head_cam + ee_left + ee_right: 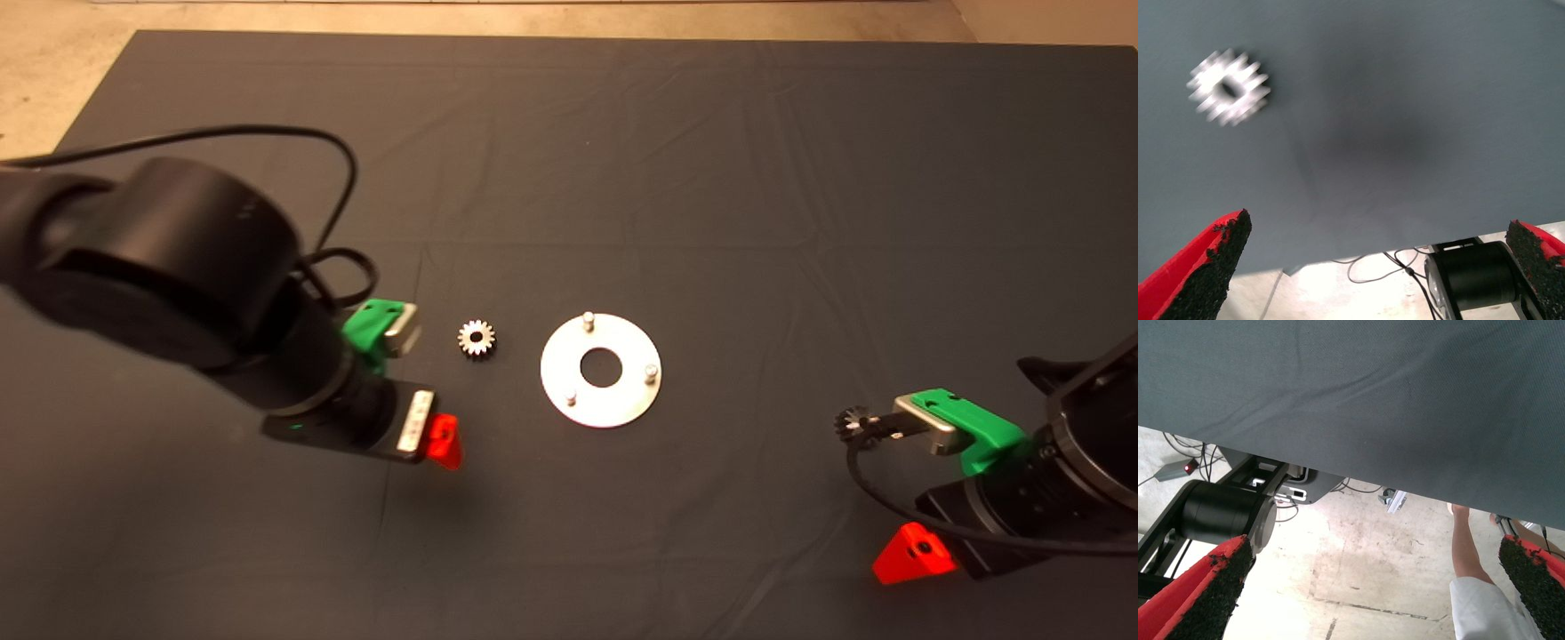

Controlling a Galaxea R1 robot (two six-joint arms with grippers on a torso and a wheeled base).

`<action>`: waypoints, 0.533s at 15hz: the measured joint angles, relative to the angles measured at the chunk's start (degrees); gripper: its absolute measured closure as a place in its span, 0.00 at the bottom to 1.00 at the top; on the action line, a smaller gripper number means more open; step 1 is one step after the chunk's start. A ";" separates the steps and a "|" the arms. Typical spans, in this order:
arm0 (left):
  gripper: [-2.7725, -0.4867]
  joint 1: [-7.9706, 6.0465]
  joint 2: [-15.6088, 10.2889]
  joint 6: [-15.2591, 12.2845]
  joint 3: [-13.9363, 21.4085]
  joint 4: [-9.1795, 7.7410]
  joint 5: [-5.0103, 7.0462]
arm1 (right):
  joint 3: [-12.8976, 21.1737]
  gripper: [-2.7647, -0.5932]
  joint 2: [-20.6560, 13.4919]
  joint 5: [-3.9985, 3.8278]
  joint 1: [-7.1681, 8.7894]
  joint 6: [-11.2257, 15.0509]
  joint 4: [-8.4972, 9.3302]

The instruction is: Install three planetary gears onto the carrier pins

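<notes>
On the dark mat (711, 178) covering the tabletop, a shiny ring-shaped disc (601, 398) lies flat near the middle, with three carrier pins standing upright from it: one at the far edge (588, 317), one on the right side (652, 371) and one at the near left (571, 399). All three pins are bare. One planetary gear (476, 338) lies flat on the mat just left of the disc, apart from it, between the disc and the left end effector (425, 391). That end effector hangs over the mat a little to the left of this gear, not touching it, and its two red fingers (1201, 270) are spread wide with nothing between them; in the left wrist view another gear, hidden under the arm in the head view, shows on the mat ahead of the fingers and off to one side of the gap. A third gear (855, 421) lies further right on the mat, well apart from the disc, partly covered by the tip of the right end effector (898, 484), so it is unclear whether they touch. The right end effector's fingers (1205, 593) are also spread wide and empty; its wrist view shows the mat's edge, the floor beyond and a person's leg (1465, 547). Only these three gears can be seen.
</notes>
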 joint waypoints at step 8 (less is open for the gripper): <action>0.00 0.68 7.23 2.53 -10.76 5.35 -0.07 | -0.02 0.00 0.00 0.00 0.00 0.00 0.00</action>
